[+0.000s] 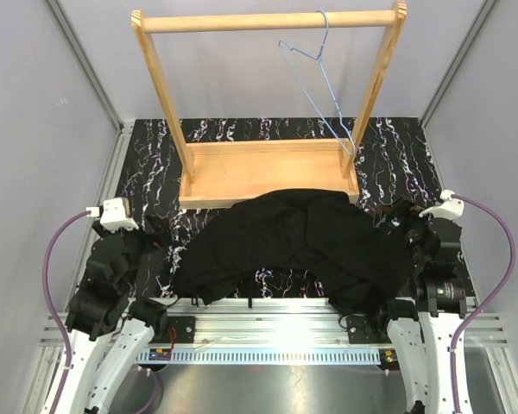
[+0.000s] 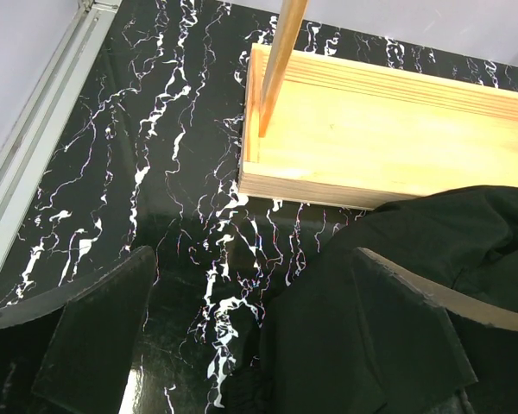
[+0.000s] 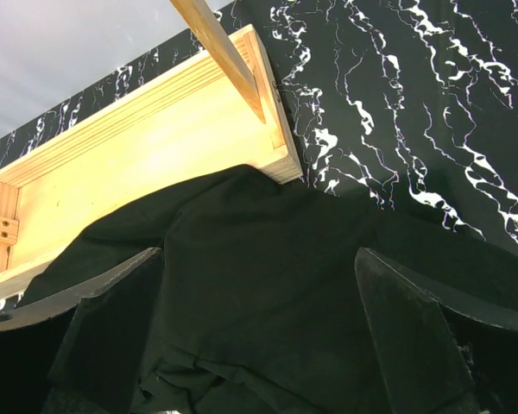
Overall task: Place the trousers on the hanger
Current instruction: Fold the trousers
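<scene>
The black trousers (image 1: 298, 246) lie in a wrinkled arch on the marbled table, their top edge over the front of the wooden rack base (image 1: 268, 168). The light-blue wire hanger (image 1: 315, 73) hangs by its hook from the rack's top bar, toward the right. My left gripper (image 1: 160, 233) is open at the trousers' left end; in the left wrist view (image 2: 250, 336) the cloth (image 2: 397, 259) lies under its right finger. My right gripper (image 1: 397, 220) is open over the trousers' right end, with cloth (image 3: 259, 285) below and between the fingers (image 3: 406, 336).
The wooden rack (image 1: 155, 95) stands at the back middle, with two slanted posts and a top bar. Grey walls close in the left, right and back sides. A metal rail (image 1: 276, 323) runs along the near table edge between the arm bases.
</scene>
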Tool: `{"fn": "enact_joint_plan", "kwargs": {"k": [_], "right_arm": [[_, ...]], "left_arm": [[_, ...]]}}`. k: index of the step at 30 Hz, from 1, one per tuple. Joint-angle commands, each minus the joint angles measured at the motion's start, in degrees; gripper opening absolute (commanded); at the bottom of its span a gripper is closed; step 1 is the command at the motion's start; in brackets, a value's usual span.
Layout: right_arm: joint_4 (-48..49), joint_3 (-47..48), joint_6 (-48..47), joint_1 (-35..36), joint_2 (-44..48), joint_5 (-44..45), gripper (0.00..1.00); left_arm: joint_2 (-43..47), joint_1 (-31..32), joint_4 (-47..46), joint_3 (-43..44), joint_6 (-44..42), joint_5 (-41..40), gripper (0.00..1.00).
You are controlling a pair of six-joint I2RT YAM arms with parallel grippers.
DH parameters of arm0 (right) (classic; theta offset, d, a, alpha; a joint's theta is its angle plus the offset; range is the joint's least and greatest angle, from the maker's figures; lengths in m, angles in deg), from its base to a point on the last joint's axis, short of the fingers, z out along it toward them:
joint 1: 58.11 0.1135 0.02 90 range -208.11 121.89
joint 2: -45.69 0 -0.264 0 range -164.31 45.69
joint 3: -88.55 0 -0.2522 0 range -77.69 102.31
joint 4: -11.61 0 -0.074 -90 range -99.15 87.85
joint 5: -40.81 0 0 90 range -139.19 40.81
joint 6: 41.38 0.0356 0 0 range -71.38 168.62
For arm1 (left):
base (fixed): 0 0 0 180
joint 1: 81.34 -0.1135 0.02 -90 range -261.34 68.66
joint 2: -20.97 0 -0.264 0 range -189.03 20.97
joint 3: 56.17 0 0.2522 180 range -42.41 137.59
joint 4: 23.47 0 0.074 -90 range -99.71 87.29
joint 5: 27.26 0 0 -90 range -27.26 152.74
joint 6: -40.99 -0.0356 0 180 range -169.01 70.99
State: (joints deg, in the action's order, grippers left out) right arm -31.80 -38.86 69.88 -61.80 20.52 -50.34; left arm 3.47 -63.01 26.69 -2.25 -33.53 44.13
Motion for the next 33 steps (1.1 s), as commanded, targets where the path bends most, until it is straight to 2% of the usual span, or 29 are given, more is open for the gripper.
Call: {"fn": "enact_joint_plan", "kwargs": {"k": [1, 7, 11, 13, 18, 24, 29, 33], "right_arm": [[1.0, 0.63, 0.1, 0.26, -0.49, -0.17, 1.0], [1.08, 0.37, 0.1, 0.34, -0.32, 0.62, 1.0], [0.91, 0.63, 0.19, 0.26, -0.76, 0.8, 1.0], [0.73, 0.81, 0.1, 0.26, -1.11, 0.8, 1.0], [0.91, 0.81, 0.19, 0.26, -2.08, 0.62, 1.0], [1.0, 0.9, -0.07, 0.26, -3.04, -0.17, 1.0], [1.52, 0.63, -0.16, 0.34, -2.87, -1.31, 1.0], [1.44, 0.55, -0.07, 0.34, -3.13, -1.4, 1.0]], "left_arm": [[-0.87, 0.04, -1.6, 2.03, -0.1, 0.15, 0.99], [-1.14, 0.04, -1.6, 1.76, -0.63, 1.38, 0.99], [-1.13, -0.04, -3.7, -0.26, -3.52, 7.26, 0.99], [-3.67, 0.04, -3.71, 0.09, -4.23, 10.25, 0.99], [-11.67, 0.04, -1.34, 2.72, -2.48, 11.32, 0.99], [-10.02, 2.15, -1.16, 0.54, 9.02, 9.13, 0.99], [-8.43, 9.7, 2.53, -1.05, 18.42, 1.59, 0.99], [-11.58, 16.81, 3.68, -3.07, 23.44, -3.0, 0.99]]}}
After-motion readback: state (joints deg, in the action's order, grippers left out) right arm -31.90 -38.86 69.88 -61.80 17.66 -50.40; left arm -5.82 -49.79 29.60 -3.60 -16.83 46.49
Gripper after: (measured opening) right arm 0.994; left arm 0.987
